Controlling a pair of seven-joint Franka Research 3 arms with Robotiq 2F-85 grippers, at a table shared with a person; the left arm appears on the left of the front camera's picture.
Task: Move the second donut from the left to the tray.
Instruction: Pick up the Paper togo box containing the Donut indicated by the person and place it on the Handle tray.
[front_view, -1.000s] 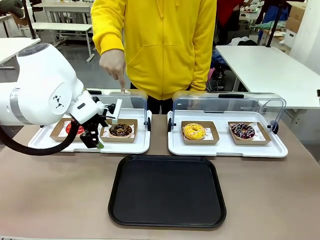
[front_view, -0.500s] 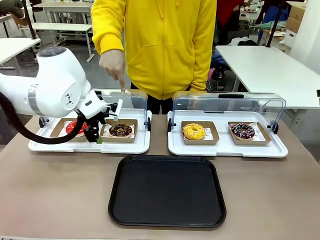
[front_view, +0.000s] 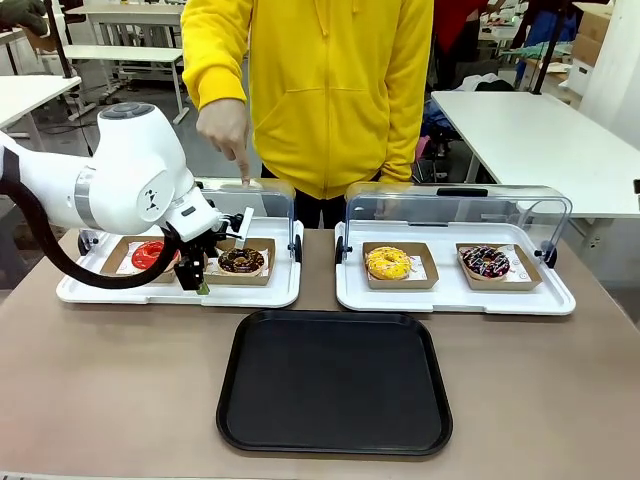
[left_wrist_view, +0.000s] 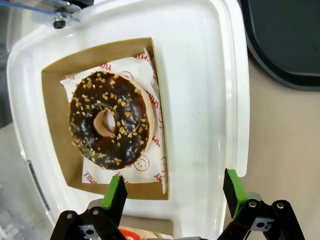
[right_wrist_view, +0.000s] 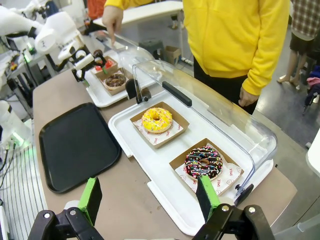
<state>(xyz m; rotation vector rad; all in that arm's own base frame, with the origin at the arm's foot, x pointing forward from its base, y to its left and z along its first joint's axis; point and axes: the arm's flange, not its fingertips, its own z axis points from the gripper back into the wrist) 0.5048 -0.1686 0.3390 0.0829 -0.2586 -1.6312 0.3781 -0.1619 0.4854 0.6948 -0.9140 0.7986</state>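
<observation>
The second donut from the left (front_view: 241, 261) is chocolate-glazed with light specks and lies in a brown cardboard holder on white paper. My left gripper (front_view: 197, 281) hangs open just left of it, at the holder's front-left corner. In the left wrist view the donut (left_wrist_view: 110, 125) lies ahead of the open left gripper (left_wrist_view: 175, 189). One green finger (left_wrist_view: 117, 189) is over the holder's near edge, the other beside the white tray's rim. The black tray (front_view: 335, 385) lies empty in the middle of the table. My right gripper (right_wrist_view: 149, 195) stands open, high and off to the right of the right-hand tray.
A red donut (front_view: 148, 254) shares the left white tray (front_view: 180, 296) under a raised clear lid. The right white tray (front_view: 450, 302) holds a yellow donut (front_view: 388, 263) and a sprinkled donut (front_view: 486, 262). A person's hand (front_view: 228, 130) points down at the left lid.
My left arm has swung right and toward the far side, carrying the open gripper a little closer to the chocolate donut's holder. The donuts and trays have not moved.
</observation>
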